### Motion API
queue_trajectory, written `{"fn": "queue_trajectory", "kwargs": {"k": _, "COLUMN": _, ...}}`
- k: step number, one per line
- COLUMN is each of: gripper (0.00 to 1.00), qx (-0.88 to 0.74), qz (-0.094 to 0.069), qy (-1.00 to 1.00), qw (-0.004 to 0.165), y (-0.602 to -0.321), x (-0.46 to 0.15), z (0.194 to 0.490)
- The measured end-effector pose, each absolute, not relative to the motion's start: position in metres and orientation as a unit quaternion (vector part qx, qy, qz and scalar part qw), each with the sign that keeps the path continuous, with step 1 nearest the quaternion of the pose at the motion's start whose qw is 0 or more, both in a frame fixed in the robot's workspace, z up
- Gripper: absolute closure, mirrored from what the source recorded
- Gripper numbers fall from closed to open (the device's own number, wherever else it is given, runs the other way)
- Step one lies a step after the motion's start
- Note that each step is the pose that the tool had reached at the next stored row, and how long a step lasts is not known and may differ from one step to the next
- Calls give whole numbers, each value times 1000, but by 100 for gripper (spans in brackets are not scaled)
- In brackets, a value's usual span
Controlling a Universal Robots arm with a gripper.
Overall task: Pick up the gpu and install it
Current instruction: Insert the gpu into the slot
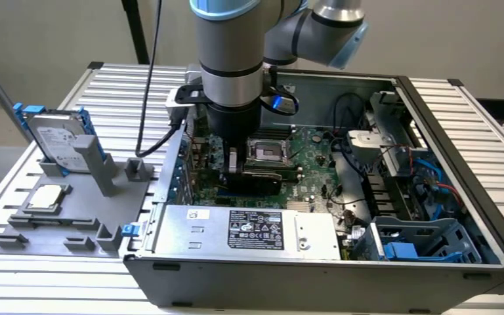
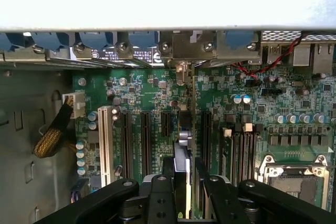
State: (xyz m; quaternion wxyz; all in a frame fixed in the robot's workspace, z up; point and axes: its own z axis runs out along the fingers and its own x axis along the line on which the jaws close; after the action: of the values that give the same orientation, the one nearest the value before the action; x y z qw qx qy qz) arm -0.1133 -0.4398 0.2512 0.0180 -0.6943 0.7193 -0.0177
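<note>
GPU over the motherboard slots.
Fingers (image 2: 181, 192) clamped on the gpu (image 2: 181, 166); slight misalignment above the motherboard (image 2: 252, 103) could jam it against the slot.

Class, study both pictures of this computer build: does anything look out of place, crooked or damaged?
Nothing stands out. The claw holds the gpu edge-down over the motherboard slots; whether it is seated cannot be told. The hard drive stands in its holder.
</note>
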Motion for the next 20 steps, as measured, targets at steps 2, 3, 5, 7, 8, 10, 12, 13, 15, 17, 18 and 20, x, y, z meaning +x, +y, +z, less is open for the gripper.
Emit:
{"fn": "queue_trajectory", "kwargs": {"k": 2, "gripper": 74, "qx": -694, "qz": -18, "qy": 719, "qw": 18, "y": -440, "x": -113, "z": 251}}
{"fn": "queue_trajectory", "kwargs": {"k": 3, "gripper": 74, "qx": -694, "qz": -18, "qy": 719, "qw": 18, "y": -440, "x": -113, "z": 251}}
{"fn": "queue_trajectory", "kwargs": {"k": 5, "gripper": 74, "qx": -694, "qz": -18, "qy": 719, "qw": 18, "y": -440, "x": -113, "z": 250}}
{"fn": "queue_trajectory", "kwargs": {"k": 7, "gripper": 74, "qx": -694, "qz": -18, "qy": 719, "qw": 18, "y": -440, "x": -113, "z": 250}}
{"fn": "queue_trajectory", "kwargs": {"k": 8, "gripper": 74, "qx": -694, "qz": -18, "qy": 719, "qw": 18, "y": -440, "x": -113, "z": 249}}
{"fn": "queue_trajectory", "kwargs": {"k": 10, "gripper": 74, "qx": -694, "qz": -18, "qy": 719, "qw": 18, "y": -440, "x": -113, "z": 249}}
{"fn": "queue_trajectory", "kwargs": {"k": 12, "gripper": 74, "qx": -694, "qz": -18, "qy": 719, "qw": 18, "y": -440, "x": -113, "z": 248}}
{"fn": "queue_trajectory", "kwargs": {"k": 13, "gripper": 74, "qx": -694, "qz": -18, "qy": 719, "qw": 18, "y": -440, "x": -113, "z": 248}}
{"fn": "queue_trajectory", "kwargs": {"k": 15, "gripper": 74, "qx": -694, "qz": -18, "qy": 719, "qw": 18, "y": -440, "x": -113, "z": 248}}
{"fn": "queue_trajectory", "kwargs": {"k": 17, "gripper": 74, "qx": -694, "qz": -17, "qy": 720, "qw": 18, "y": -440, "x": -114, "z": 248}}
{"fn": "queue_trajectory", "kwargs": {"k": 18, "gripper": 72, "qx": -694, "qz": -17, "qy": 720, "qw": 19, "y": -440, "x": -114, "z": 247}}
{"fn": "queue_trajectory", "kwargs": {"k": 20, "gripper": 65, "qx": -694, "qz": -18, "qy": 719, "qw": 18, "y": -440, "x": -113, "z": 248}}
